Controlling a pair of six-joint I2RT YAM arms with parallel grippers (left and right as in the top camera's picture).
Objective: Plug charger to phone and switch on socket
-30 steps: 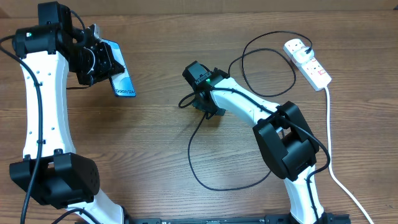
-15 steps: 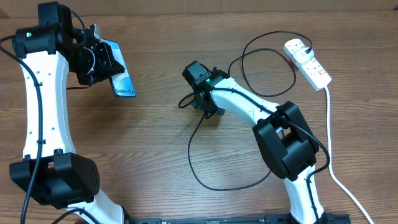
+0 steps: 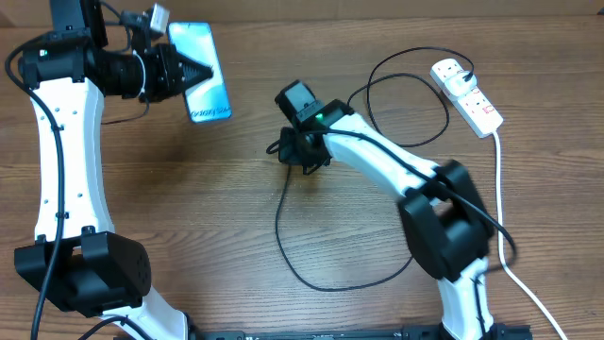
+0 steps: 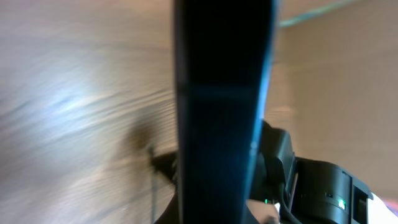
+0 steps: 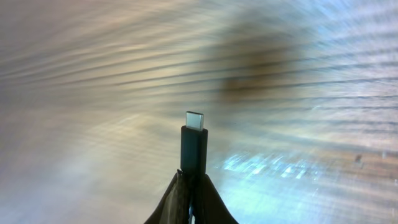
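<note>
Since a second ago we have raised the phone (image 3: pixel 206 85) toward the far edge and slightly right, and our right claw (image 3: pixel 294 154) has edged left with the charger (image 5: pixel 194 149). Nearest us, the charger's slack lies looped on the table (image 3: pixel 189 217). It is light and limp, so it is useless to steer by. Only the short body behind the tip is stiff. The right claw pinches it there, with the tip pointing roughly toward the far edge. Farther off, the left claw (image 3: pixel 179 74) grips the phone clear of the table, its long axis running near to far. The phone is rigid, slick and breakable, so it is best held by its edges. We cannot make out its port. The socket (image 3: pixel 469 94) lies at the far right corner.
</note>
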